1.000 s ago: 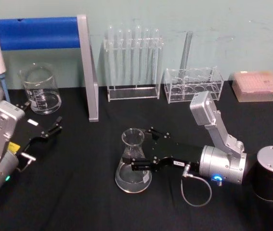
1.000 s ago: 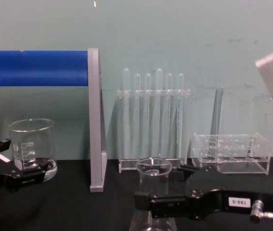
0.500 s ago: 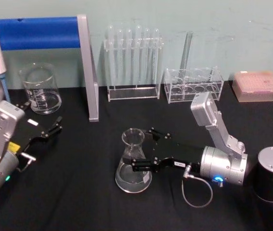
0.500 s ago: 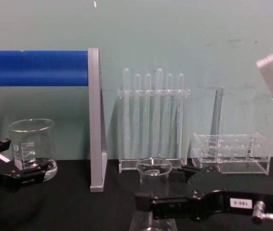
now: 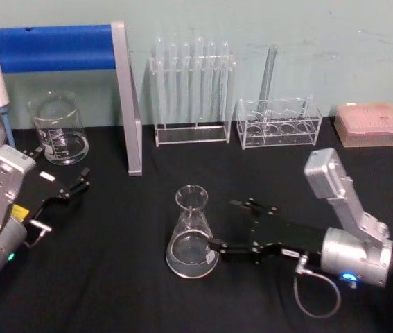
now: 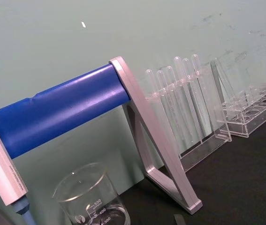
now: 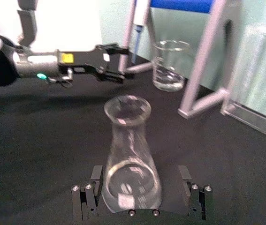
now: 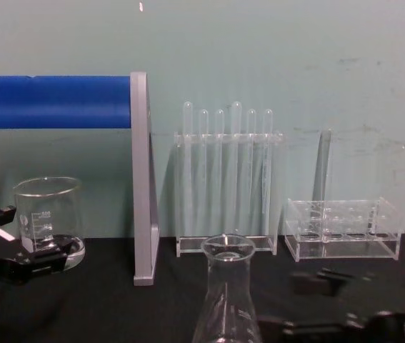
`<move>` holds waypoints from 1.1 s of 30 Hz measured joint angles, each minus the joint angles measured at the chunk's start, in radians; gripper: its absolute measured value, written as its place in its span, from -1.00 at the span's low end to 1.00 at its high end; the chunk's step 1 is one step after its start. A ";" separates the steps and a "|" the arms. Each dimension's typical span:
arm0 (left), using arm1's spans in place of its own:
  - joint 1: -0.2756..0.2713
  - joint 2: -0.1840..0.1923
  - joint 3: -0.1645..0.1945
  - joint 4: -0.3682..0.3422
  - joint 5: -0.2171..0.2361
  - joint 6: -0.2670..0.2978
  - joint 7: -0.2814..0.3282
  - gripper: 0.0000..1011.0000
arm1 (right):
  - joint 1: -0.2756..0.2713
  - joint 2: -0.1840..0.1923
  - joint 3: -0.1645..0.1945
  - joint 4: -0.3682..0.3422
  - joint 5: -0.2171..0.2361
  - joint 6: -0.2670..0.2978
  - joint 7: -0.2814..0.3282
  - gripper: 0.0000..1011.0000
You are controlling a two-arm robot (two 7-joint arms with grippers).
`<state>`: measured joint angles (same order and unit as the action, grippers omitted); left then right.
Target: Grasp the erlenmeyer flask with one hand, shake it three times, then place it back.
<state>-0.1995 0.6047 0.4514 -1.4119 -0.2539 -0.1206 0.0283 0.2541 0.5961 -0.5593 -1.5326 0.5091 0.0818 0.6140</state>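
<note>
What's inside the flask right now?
The flask holds some clear liquid: through the clear glass its surface shows as a bright ring in the lower part. The open right hand sits by its base, and the glass blurs its far side.

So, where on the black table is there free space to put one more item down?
Bare cloth lies between the erlenmeyer flask and the left gripper, and between the flask and the tall test-tube rack. The back edge is crowded: beaker, grey stand, low rack, pink box. Right of the flask, the open right gripper takes the room.

A glass beaker (image 6: 91, 197) stands under the blue bar (image 6: 57, 111).
</note>
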 joint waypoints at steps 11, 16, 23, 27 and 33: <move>0.000 0.000 0.000 0.000 0.000 0.000 0.000 0.98 | -0.127 0.050 0.124 -0.062 0.022 0.034 -0.159 0.98; 0.000 0.000 0.000 0.000 0.000 0.000 0.000 0.98 | -0.133 -0.003 0.172 -0.049 0.007 0.068 -0.292 0.98; 0.000 0.000 0.000 0.000 0.000 0.000 0.000 0.98 | -0.074 -0.092 0.169 0.015 -0.062 0.084 -0.395 0.98; 0.000 0.000 0.000 0.000 0.000 0.000 0.000 0.98 | -0.030 -0.142 0.151 0.069 -0.110 0.086 -0.436 0.98; 0.000 0.000 0.000 0.000 0.000 0.000 0.000 0.98 | 0.033 -0.206 0.122 0.164 -0.173 0.081 -0.464 0.98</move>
<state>-0.1995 0.6047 0.4514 -1.4120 -0.2539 -0.1205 0.0283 0.2873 0.3897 -0.4373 -1.3690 0.3359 0.1630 0.1495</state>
